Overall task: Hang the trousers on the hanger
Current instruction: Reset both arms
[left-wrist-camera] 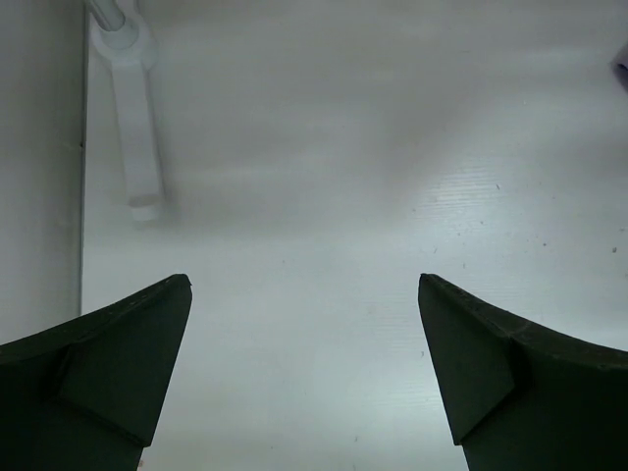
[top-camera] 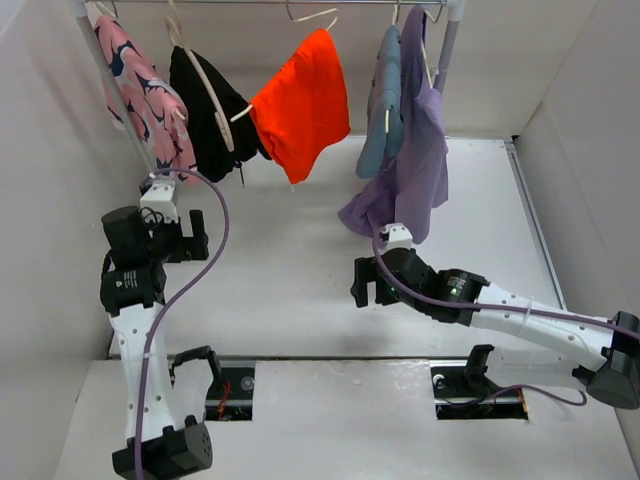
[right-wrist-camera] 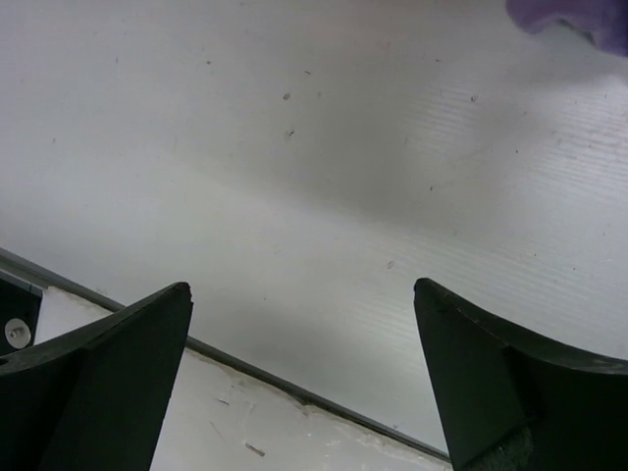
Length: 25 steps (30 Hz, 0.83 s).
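**A:** How does the left gripper [left-wrist-camera: 304, 282] stand?

**B:** Its fingers are spread wide with nothing between them. Its own camera shows bare table [left-wrist-camera: 343, 147], a white part of the rack and a wall past the tips. In the top view it sits at the left edge, about mid-height.

**A:** And the right gripper [right-wrist-camera: 301, 285]?

**B:** The same: jaws gaping and nothing pinched. It sits just right of centre in the top view. A corner of the purple garment [right-wrist-camera: 579, 15] shows at the upper right of its wrist view.

**A:** Where are the trousers [top-camera: 215, 110]?

**B:** They are in the upper left of the top view, draped over the hanger [top-camera: 205, 85], well apart from both grippers. The hanger's hook reaches up to the rail [top-camera: 250, 3].

**A:** Which way do they run?

**B:** Their long axis slants from the upper left down toward the lower right of the frame, and the loose end points down at the table.

**A:** What are the counts?

**B:** There are two grippers, one pair of black trousers and one beige hanger under them. Five garments hang on the rail. From the left they are the pink patterned garment [top-camera: 140, 95], the trousers, the orange garment [top-camera: 300, 105], the blue-grey garment [top-camera: 383, 105] and the purple one.
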Motion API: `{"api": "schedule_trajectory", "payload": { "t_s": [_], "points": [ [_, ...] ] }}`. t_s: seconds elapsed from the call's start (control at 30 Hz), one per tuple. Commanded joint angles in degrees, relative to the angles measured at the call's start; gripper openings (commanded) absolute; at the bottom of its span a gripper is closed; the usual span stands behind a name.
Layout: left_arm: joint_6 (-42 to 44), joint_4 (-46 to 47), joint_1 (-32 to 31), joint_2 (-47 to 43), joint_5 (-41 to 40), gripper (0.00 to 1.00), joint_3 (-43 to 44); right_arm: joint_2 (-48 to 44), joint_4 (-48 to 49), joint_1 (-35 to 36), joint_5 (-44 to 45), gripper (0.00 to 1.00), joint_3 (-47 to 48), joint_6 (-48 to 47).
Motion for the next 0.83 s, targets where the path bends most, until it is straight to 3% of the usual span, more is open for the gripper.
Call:
{"api": "schedule_trajectory", "payload": {
  "t_s": [0.0, 0.2, 0.47, 0.6, 0.8],
  "points": [
    [-1.1, 4.9, 0.4, -3.1, -0.9, 1.00, -0.9, -2.2, 4.4, 0.1, -0.8, 0.99, -1.3, 2.7],
    [2.3, 8.9, 0.4, -5.7, -2.6, 1.00, -2.2, -2.2, 4.5, 0.1, 2.8, 0.99, -2.1, 2.1],
    [12.6, 20.8, 0.4, -6.2, -6.1, 1.00, -15.9, -1.7, 3.8, 0.1, 4.7, 0.99, -0.3, 0.2],
    [11.1, 22.5, 0.4, -5.7, -5.5, 1.00, -21.2, -1.7, 3.2, 0.1, 6.3, 0.99, -0.3, -0.3],
    [10.5, 22.5, 0.4, -5.2, -4.5, 1.00, -21.2, -3.4, 3.8, 0.1, 7.1, 0.99, -0.3, -1.8]
  ]
}}
